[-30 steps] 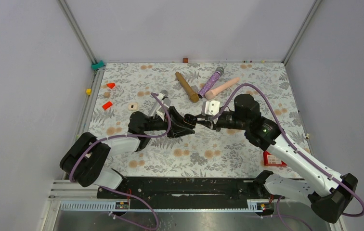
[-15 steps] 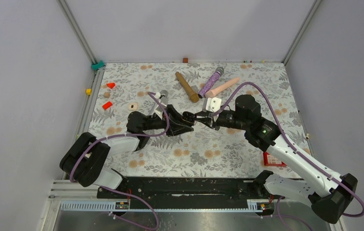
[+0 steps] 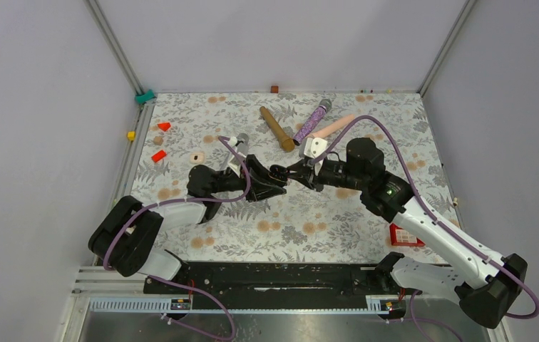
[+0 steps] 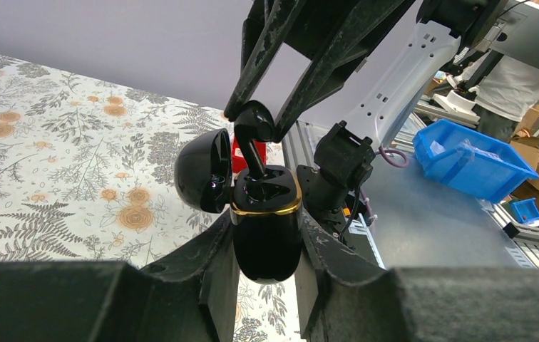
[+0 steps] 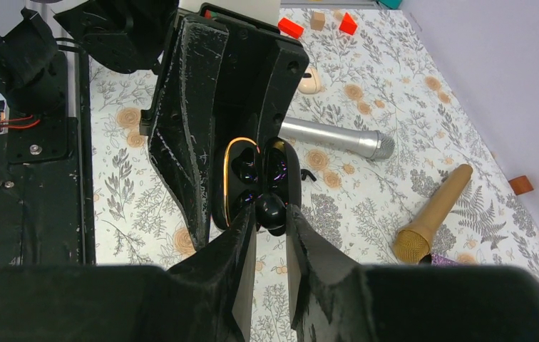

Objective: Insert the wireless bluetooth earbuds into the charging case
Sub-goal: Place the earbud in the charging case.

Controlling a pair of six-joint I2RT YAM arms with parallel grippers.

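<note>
So here the charging case [image 4: 267, 228] is being clamped by the left gripper [image 4: 267, 249]. Its jaws are closed tight on the case's lower body from both sides. The case is being held up clear of the table [image 3: 309, 214], with its open top pointing away from the left wrist. The lid [image 4: 201, 171] is swung open and is sitting off to the left of the case, as seen from the left wrist cam. A gold rim is being shown off around the opening.

One earbud [image 4: 254, 127] is being pinched by the right gripper [image 5: 270, 226], with both fingertips closed on the bud's rounded head. The bud is being held right at the very tips of those fingers and directly over the case's mouth, stem aimed down at one of the pockets. Whether the stem's end is only being touched against the pocket or is already dipped inside can't really be told. The two grippers are being held nose to nose, nearly touching.

On the table ahead and to the right of the right fingertips, a silver microphone [image 5: 338, 139] is lying flat. A gold-brown microphone [image 5: 430, 214] is further off to the right. Way out ahead, past the left gripper's fingers, a couple of red blocks [image 5: 291, 27] are being caught on camera too.
</note>
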